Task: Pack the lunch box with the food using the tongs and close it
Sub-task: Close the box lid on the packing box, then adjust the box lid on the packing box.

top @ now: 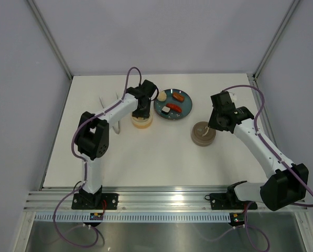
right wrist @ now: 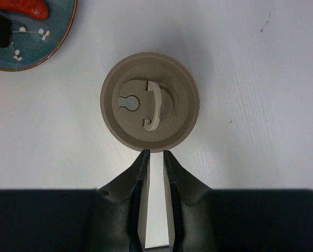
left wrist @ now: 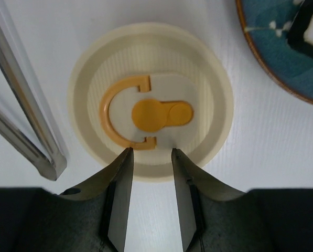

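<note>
White tabletop (top: 161, 163) and plain grey walls are all I have around the work. My left fingers (left wrist: 119, 199) hang over the near rim of the cream container (left wrist: 93, 84). They are parted about as wide as the flat orange handle (left wrist: 108, 113) on its lid, and they hold nothing.

The tongs (left wrist: 50, 164) are what I need. They lie on the tabletop just beside that container, on the left of the fingers. Their long axis runs nearly the way the fingers point, leaning a little to the left as it goes away from me. The end I can see lies level with the container's near rim, and I cannot tell whether it is the joint or the tips.

The left arm is clearly nearer to them. My right fingers (right wrist: 141, 194) are well apart from them, at the near edge of the brown container (right wrist: 182, 105), with only a narrow slit between them and nothing in it.

The food sits untouched on the teal plate (top: 185, 102), between the two containers and a little farther back: a bun (top: 162, 95), sausages (top: 178, 97) and a sushi piece (top: 166, 111).

Both containers are lidded, and I take them for parts of the lunch box. By my reckoning, reaching the tongs needs a sideways shift to the left, with the wrist turned so the fingers straddle the two arms across their length.
</note>
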Controlling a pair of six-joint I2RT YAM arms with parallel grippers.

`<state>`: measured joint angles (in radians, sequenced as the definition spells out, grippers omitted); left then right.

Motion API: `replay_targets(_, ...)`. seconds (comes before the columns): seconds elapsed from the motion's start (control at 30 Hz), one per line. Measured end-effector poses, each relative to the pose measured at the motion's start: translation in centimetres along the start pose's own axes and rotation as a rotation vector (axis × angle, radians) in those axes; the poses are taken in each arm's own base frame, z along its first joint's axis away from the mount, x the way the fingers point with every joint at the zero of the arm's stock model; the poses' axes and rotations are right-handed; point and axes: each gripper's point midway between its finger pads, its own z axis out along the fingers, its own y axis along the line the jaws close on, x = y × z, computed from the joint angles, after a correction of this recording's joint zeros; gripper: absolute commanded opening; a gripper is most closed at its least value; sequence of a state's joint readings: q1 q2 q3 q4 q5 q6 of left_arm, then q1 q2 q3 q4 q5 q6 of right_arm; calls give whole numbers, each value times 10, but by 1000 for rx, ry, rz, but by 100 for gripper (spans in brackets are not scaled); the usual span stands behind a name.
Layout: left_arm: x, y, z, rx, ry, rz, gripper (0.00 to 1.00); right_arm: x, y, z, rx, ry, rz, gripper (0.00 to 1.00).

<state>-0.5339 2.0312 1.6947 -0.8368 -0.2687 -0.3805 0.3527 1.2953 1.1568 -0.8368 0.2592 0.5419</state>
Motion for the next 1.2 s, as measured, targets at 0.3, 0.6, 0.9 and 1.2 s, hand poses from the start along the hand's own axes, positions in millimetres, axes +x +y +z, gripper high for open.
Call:
replay_targets(0.3,-9,13,-40,5,-76,-22,39,9,-3,19,35,60,-30,22)
replay_targets(0.6,-35,25,-102,44,-230,-70,40,1,9,36,29,69,-52,21)
replay_targets(0.9,-34,28,-105,36,-235,-73,40,42,-3,77,77,179,-77,19)
replay_targets(1.2,-27,29,-100,29,-216,-67,40,42,-1,82,75,176,-75,18)
